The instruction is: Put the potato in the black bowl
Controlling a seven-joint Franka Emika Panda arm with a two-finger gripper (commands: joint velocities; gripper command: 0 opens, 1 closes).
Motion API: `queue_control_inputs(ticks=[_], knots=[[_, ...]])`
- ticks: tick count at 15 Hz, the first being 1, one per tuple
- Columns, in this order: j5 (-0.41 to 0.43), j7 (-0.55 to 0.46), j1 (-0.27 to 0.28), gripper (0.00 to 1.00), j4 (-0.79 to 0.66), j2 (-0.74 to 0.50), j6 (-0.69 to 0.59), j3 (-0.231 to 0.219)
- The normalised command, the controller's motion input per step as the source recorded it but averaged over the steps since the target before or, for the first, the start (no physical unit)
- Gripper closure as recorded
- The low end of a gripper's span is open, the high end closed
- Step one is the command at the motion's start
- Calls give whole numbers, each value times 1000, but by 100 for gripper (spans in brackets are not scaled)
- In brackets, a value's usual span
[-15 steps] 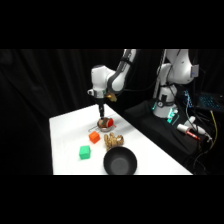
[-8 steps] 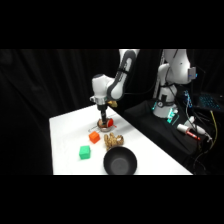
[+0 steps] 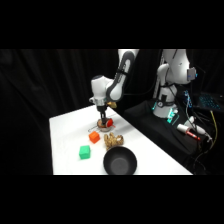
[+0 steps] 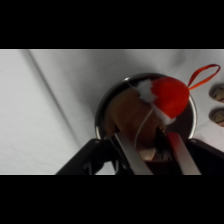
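Observation:
The potato (image 4: 129,114), a smooth brown lump, lies in a small shiny bowl (image 4: 100,122) beside a red and white piece (image 4: 170,97). My gripper (image 4: 152,157) is down inside that bowl, open, its two fingers straddling the near end of the potato. In the side view the gripper (image 3: 103,120) reaches into the small bowl (image 3: 106,126) at the table's middle, and the potato shows beside it. The black bowl (image 3: 120,162) stands with nothing in it near the table's front edge, apart from the gripper.
An orange block (image 3: 94,137), a green block (image 3: 84,152) and a knobbly tan cluster (image 3: 112,140) lie between the small bowl and the black bowl. The white base of my arm with cables stands on a dark bench to the right.
The gripper has come down from above the small bowl into it. The objects on the table have not moved.

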Motion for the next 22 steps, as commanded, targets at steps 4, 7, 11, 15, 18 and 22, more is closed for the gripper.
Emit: queue_control_inputs(ticks=[4, 7, 11, 15, 18, 22], knots=[[-96, -7, 22, 97, -2, -171, -164, -53], [-238, 79, 102, 95, -60, -359, -331, -138], [-292, 130, 126, 95, -78, -509, -429, -119], [-276, 166, 132, 95, -111, -543, -350, -8], [-140, 131, 139, 95, -53, -391, -234, 139], [-14, 84, 166, 95, 38, -139, -97, 198]])
